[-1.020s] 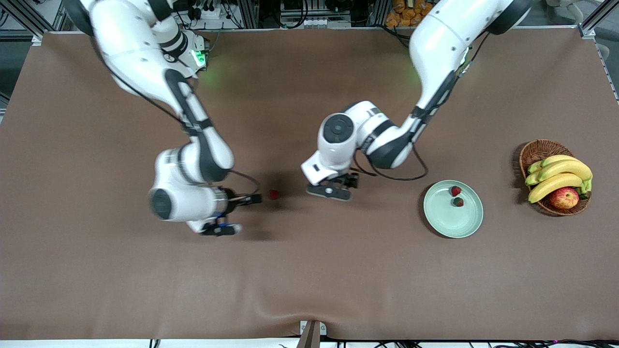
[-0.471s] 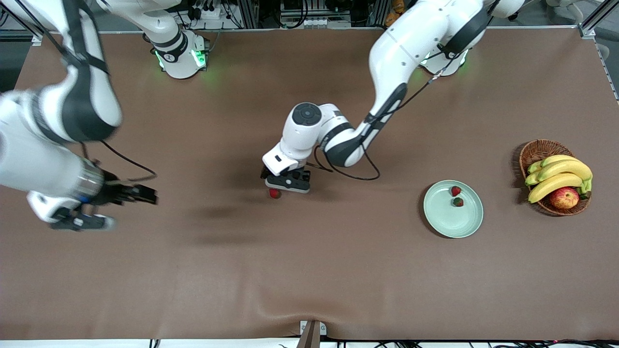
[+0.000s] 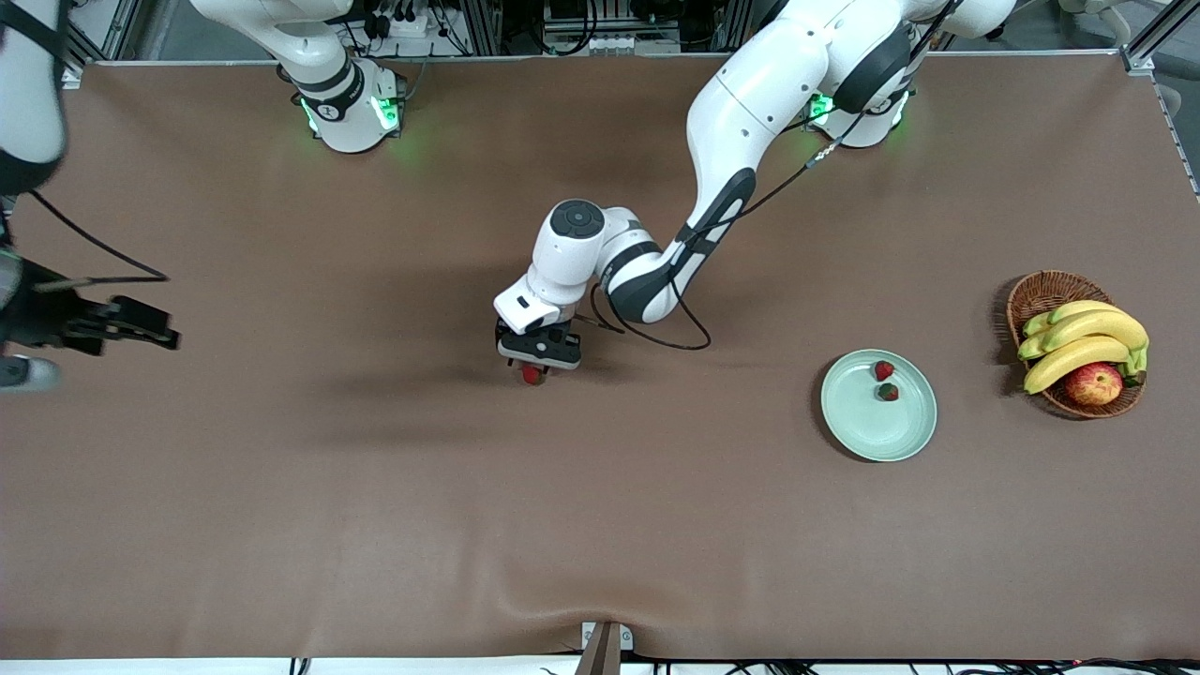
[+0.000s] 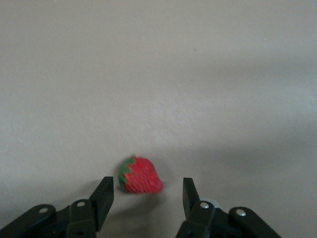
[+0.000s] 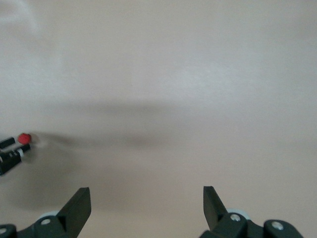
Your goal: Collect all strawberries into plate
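Left claw (image 3: 532, 361) is down at the table (image 3: 375, 525) near its middle, straddling the last loose strawberry (image 3: 532, 375). In the left wrist view the berry (image 4: 140, 175) lies on its side between the two fingers (image 4: 102, 197), which stand part open with a gap either side; neither touches it, so nothing is held.

Two strawberries (image 3: 884, 370) (image 3: 889, 392) sit in the plate (image 3: 858, 427), touching or nearly so, on the side toward the arm bases. The plate lies toward the left arm's end of the table, well apart from the loose berry. The basket, with bananas (image 3: 1083, 342) and an apple (image 3: 1093, 382), sits closer to that end's edge.

Right claw (image 3: 141, 322) is still moving away, high over the right arm's end of the table, fingers (image 5: 78, 206) spread wide, empty.

Handling, as a judgement:
- The berry looks tiny and very light; it should lift with hardly any force.
- Whether it is real and soft or a stiff model cannot be told. Treat as crushable; close gently.
- The body tapers, so a pinch near the tip may squirt it out. Better to take it across the widest part, just below the green top.
- Being light, it could roll or skid if one finger arrives first; centre it between the fingers.
- A small drop onto the plate should do no harm.
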Action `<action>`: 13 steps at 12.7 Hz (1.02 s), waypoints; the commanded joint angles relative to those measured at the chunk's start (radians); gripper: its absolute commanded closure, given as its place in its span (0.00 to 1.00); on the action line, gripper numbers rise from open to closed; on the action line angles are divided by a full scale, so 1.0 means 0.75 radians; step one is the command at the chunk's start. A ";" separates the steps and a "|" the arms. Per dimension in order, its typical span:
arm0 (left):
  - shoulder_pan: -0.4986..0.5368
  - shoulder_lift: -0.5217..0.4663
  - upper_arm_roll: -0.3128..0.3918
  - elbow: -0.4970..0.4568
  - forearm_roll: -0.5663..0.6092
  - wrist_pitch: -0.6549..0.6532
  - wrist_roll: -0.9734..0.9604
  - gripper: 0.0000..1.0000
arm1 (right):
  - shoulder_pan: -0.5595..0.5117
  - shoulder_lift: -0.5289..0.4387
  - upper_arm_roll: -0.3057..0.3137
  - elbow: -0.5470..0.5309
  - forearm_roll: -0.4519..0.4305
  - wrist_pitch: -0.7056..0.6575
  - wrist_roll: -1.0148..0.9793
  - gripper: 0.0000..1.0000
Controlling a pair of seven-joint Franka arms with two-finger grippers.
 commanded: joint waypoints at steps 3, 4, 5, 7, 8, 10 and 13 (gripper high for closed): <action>-0.033 0.053 0.043 0.056 0.010 0.059 0.004 0.35 | -0.030 -0.154 -0.018 -0.004 -0.073 -0.176 -0.058 0.00; -0.037 0.053 0.051 0.056 0.010 0.061 0.015 0.36 | -0.028 -0.186 -0.022 -0.004 -0.073 -0.206 -0.060 0.00; -0.050 0.057 0.069 0.054 0.010 0.067 0.019 0.36 | -0.018 -0.223 -0.036 -0.004 -0.073 -0.255 -0.058 0.00; -0.070 0.068 0.112 0.054 0.010 0.083 0.035 0.51 | 0.023 -0.281 -0.061 -0.006 -0.075 -0.343 -0.046 0.00; -0.070 0.068 0.114 0.054 0.010 0.083 0.053 0.60 | 0.039 -0.289 -0.065 -0.008 -0.073 -0.374 -0.044 0.00; -0.070 0.066 0.114 0.054 0.010 0.083 0.064 0.84 | 0.043 -0.287 -0.065 -0.017 -0.067 -0.429 0.001 0.00; -0.056 -0.002 0.116 0.012 0.023 0.063 0.052 1.00 | 0.041 -0.267 -0.065 -0.017 -0.059 -0.415 0.016 0.00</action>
